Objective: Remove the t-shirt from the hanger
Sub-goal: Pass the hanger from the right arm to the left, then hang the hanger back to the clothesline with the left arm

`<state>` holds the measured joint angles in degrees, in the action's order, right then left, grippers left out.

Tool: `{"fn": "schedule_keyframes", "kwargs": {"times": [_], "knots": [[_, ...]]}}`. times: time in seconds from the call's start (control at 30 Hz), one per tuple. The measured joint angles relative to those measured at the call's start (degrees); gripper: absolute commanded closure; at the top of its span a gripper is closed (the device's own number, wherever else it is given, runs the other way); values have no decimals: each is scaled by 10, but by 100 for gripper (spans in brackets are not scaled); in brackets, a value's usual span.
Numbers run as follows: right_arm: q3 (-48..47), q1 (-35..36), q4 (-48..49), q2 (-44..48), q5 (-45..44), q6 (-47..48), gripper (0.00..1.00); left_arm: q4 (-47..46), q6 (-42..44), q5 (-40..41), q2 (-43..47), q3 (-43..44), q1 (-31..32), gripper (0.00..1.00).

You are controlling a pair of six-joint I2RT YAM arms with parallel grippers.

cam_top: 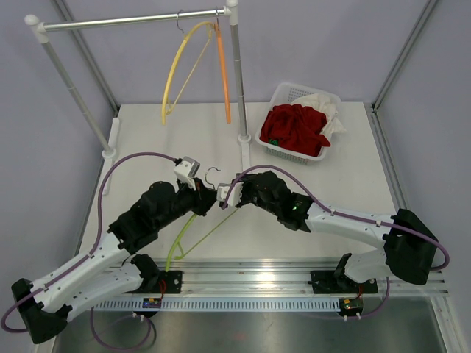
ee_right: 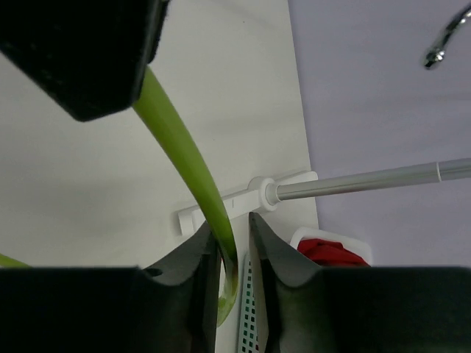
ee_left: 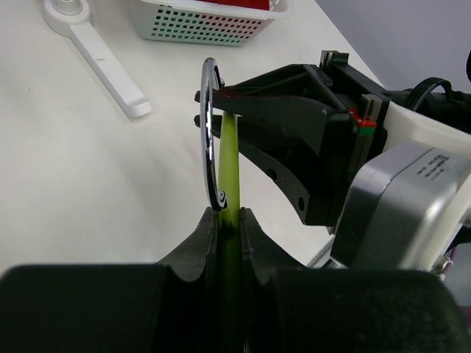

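At the back left of the bench (cam_top: pixel 147 140), the rack (cam_top: pixel 132 20) carries a yellow hanger (cam_top: pixel 176 66) and an orange hanger (cam_top: pixel 223 73). From above, my two wrists meet over mid-bench and cover the spot where they work, so most of the green hanger (ee_left: pixel 229 147) is hidden there; only its metal hook shows above the grippers, and its lower limbs beneath my left arm. My left jaws are clamped on the hanger's green bar just below the metal hook (ee_left: pixel 208 132). My right jaws stand narrow about the same bar from the other side. A sliver of gap shows on one side, and I cannot tell whether they pinch it. Far right, well apart from both jaws, the red t-shirt (cam_top: pixel 294 126) lies crumpled in the white basket (cam_top: pixel 287 151) against a white cloth (cam_top: pixel 324 107), too bunched to make out its shape
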<state>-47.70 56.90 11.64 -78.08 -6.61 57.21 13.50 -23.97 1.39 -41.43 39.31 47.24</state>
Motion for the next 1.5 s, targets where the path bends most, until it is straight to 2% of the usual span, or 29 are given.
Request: {"fn": "schedule_keyframes", "kwargs": {"times": [0.07,0.1,0.13,0.2,0.3,0.33,0.6,0.9,1.07,1.33,1.5], "knots": [[0,0,7,0,-5,-6,69,-1,0,4,0,0,2,100],[0,0,8,0,-5,-8,64,-1,0,5,0,0,3,100],[0,0,10,0,-7,-10,51,-1,0,7,0,0,3,100],[0,0,18,0,-12,-15,46,4,0,9,0,0,4,100],[0,0,29,0,-14,-21,24,10,0,12,1,0,6,100],[0,0,33,0,-14,-22,1,12,0,13,1,0,6,100],[6,0,37,32,6,-36,1,22,0,22,1,0,8,100],[82,0,64,169,67,-108,0,28,0,30,-8,0,25,100],[78,0,95,208,48,-150,1,30,0,32,-34,0,34,100],[90,0,170,214,16,-192,1,31,0,38,-35,0,39,100],[108,0,186,212,-21,-210,1,48,0,75,-32,3,42,100]]}}
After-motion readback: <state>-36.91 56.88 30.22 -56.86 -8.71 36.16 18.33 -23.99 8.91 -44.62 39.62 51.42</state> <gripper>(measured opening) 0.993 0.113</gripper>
